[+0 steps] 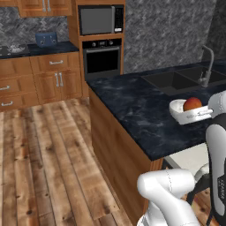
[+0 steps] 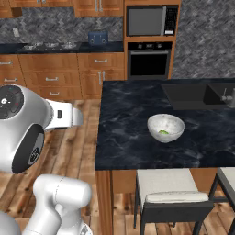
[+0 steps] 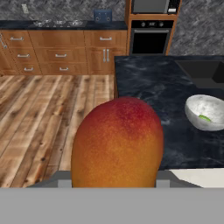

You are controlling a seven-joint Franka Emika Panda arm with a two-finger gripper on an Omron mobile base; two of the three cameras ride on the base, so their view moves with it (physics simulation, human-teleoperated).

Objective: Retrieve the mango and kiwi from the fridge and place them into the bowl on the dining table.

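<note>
Orange-red and broad, the mango (image 3: 117, 143) sits close against the hand camera at its 6 o'clock, and from how it rides there I judge the gripper is closed around it, though the fingertips themselves are hidden behind the fruit. In the hand view the white bowl (image 3: 206, 112) stands at about 3 o'clock on the black marbled dining table (image 3: 148, 83), with a sliver of green inside that may be the kiwi; I cannot tell for sure. The right base view shows the same bowl (image 2: 166, 127) well in from the table's near edge, and the arm off to its 9 o'clock, over the wooden floor (image 2: 80, 137). To do this step well, carry the mango across toward 3 o'clock until it hangs squarely above the bowl, come down low before letting go, and release gently: a fruit this round could roll out or tip the small bowl.
</note>
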